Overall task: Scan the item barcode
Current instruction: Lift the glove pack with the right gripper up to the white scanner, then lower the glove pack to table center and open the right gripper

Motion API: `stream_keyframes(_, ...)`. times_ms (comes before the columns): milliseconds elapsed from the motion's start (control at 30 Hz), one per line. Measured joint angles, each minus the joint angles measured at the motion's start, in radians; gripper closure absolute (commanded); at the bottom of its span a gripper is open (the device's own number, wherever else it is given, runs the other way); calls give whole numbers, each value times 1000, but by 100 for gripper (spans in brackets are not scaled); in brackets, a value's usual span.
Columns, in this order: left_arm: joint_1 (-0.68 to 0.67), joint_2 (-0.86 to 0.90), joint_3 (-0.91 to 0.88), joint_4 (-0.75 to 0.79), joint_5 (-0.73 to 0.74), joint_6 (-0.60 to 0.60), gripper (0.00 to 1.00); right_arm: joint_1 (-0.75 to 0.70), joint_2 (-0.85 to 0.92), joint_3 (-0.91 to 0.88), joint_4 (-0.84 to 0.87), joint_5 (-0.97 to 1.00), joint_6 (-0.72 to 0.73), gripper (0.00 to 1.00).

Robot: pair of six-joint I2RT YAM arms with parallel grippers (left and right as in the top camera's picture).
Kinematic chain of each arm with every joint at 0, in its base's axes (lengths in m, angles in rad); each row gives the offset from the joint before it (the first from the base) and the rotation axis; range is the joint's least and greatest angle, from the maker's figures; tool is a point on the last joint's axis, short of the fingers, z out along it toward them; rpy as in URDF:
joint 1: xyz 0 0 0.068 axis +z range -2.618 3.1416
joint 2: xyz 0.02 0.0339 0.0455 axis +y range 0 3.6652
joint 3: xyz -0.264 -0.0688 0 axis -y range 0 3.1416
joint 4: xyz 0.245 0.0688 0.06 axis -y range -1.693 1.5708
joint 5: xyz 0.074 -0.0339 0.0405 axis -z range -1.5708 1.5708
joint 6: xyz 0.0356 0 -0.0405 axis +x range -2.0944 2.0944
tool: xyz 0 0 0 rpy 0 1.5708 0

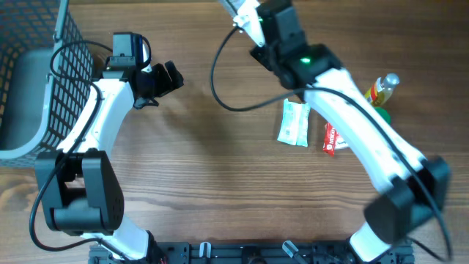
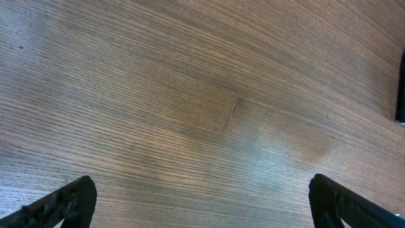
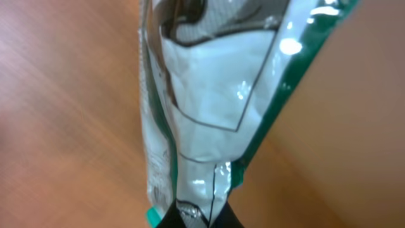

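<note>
1. At the far left stands a wire basket [image 1: 44, 44], clear of both arms.
2. Just right of it, the left gripper [image 1: 167, 77] hangs over bare wooden table [image 1: 205, 176]. Its jaws are spread wide and released, with nothing between them and only wood grain beneath.
3. The left arm [image 1: 95, 125] rises from the near edge and bends at the elbow, its wrist pointing right toward the middle of the table.
4. At the top centre, the right gripper [image 3: 201, 218] is clenched on the packet [image 3: 209, 95], a glossy white pouch with a green edge. It is pinched by one end and held off the table.
5. Below and to the right, a second packet [image 1: 294, 121] lies flat on the wood, partly under the right arm [image 1: 366, 139]. A red sachet [image 1: 331, 137] lies just beside it.
6. A small bottle [image 1: 382, 88] stands farther right, beyond the arm.
7. The right arm stretches diagonally from the near right corner up to the far edge, crossing over the items lying there.
</note>
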Motion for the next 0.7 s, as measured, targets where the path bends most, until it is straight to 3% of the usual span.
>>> stream_keyframes(133,0,0,0,-2,0,0,0,-1,-42,2,-279,-162,257,94)
stream_keyframes(200,0,0,0,-2,0,0,0,-1,-30,-31,-334,-261,382,94)
stream_keyframes(267,0,0,0,-2,0,0,0,-1,-21,-95,-334,-364,478,94)
stream_keyframes(433,0,0,0,-2,0,0,0,0,-6,-285,-190,-490,608,81)
stream_keyframes(467,0,0,0,-2,0,0,0,0,-5,-314,-158,-497,616,74)
stream_keyframes(500,0,0,0,-2,0,0,0,0,-5,-339,-132,-505,623,50)
stream_keyframes(533,0,0,0,-1,0,0,0,0,-5,-354,-122,-508,633,42)
stream_keyframes(567,0,0,0,-2,0,0,0,0,-5,-378,-98,-512,638,27)
stream_keyframes(700,0,0,0,-1,0,0,0,1,-5,-421,-62,-470,655,20)
